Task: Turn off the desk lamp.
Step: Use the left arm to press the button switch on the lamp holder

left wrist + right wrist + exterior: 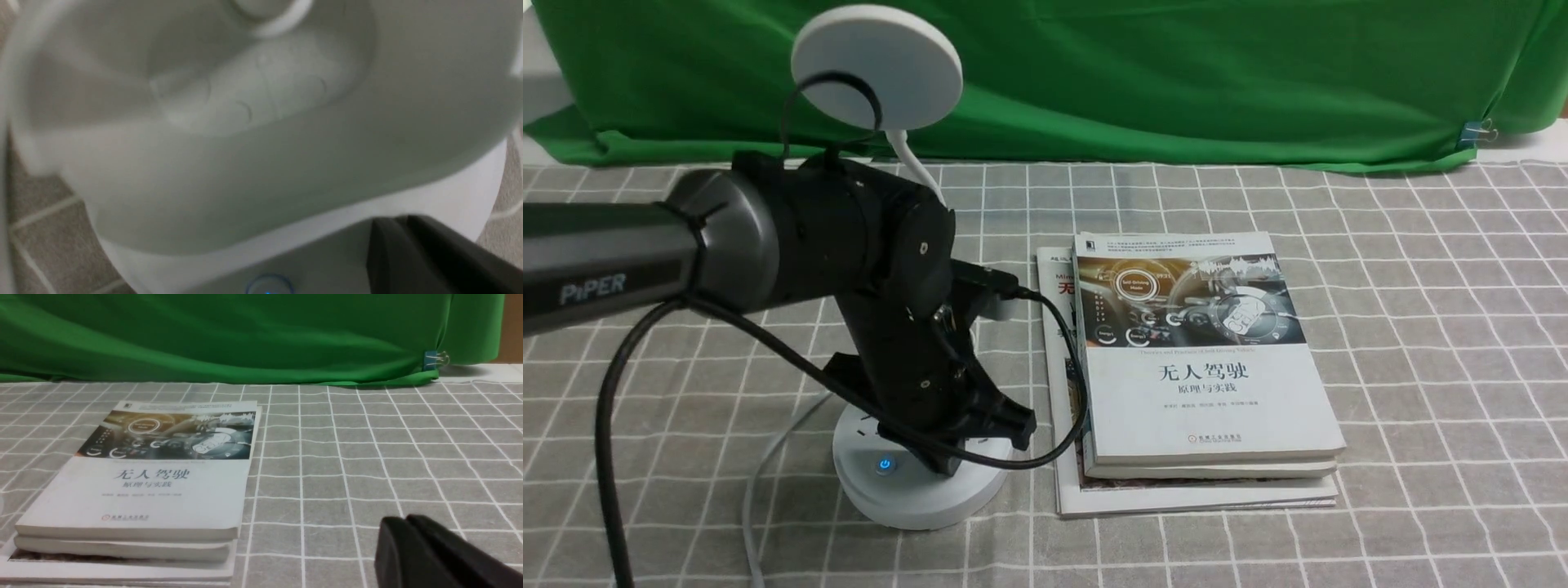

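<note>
Grey checked tabletop point(1421, 343). Left jaws closed, empty, directly over the round base of white disc-headed desk lamp point(915, 498); blue-lit button point(885, 465) just beside them. Risk: off-centre press slips, shoves base. Right jaws closed, empty.

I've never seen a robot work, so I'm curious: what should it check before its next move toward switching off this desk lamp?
1. Button found: ok, a blue-lit button shows on the desk lamp's base.
2. Left arm's fingers close to the base: ok.
3. Those fingers together for pressing: ok.
4. Fingers over the button: not ok, they sit beside it.
5. Right arm's fingers out of the way: ok, over the checked cloth.
6. Lamp head lit: cannot tell.
</note>
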Motion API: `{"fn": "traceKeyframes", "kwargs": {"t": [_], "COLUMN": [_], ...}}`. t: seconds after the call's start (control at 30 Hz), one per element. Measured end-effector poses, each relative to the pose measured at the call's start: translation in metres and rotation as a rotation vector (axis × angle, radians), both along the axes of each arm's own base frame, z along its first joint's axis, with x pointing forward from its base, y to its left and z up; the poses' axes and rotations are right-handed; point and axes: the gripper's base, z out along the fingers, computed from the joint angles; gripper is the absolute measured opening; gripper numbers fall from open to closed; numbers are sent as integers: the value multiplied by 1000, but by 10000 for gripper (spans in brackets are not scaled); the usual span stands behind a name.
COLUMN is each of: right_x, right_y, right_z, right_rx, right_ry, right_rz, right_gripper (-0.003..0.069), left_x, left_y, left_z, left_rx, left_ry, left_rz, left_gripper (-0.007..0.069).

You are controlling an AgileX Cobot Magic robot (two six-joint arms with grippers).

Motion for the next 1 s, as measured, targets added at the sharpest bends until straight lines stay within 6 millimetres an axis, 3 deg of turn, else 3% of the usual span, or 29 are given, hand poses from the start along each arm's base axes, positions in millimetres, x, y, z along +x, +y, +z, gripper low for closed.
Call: {"fn": "traceKeyframes", "kwargs": {"t": [0.1,0.27,0.4,0.53,0.77,1.0], "right_x": [0,0,0,0,0,0], "right_y": [0,0,0,0,0,0], "right_z": [0,0,0,0,0,0], "right_rx": [0,0,0,0,0,0], "right_ry": [0,0,0,0,0,0], "right_rz": [0,0,0,0,0,0], "right_gripper": [35,35,35,35,35,35], "left_x": [-1,-8,-11,-9,-2,0], "left_y": [1,5,6,5,1,-1], "left_z": [4,33,43,35,2,0], "left_rx": [-5,-45,-61,-51,-6,-4], "left_ry": [-10,-78,-103,-85,-5,3], "left_rz": [-5,0,9,12,13,-7], "left_gripper": [19,19,19,19,19,19]}}
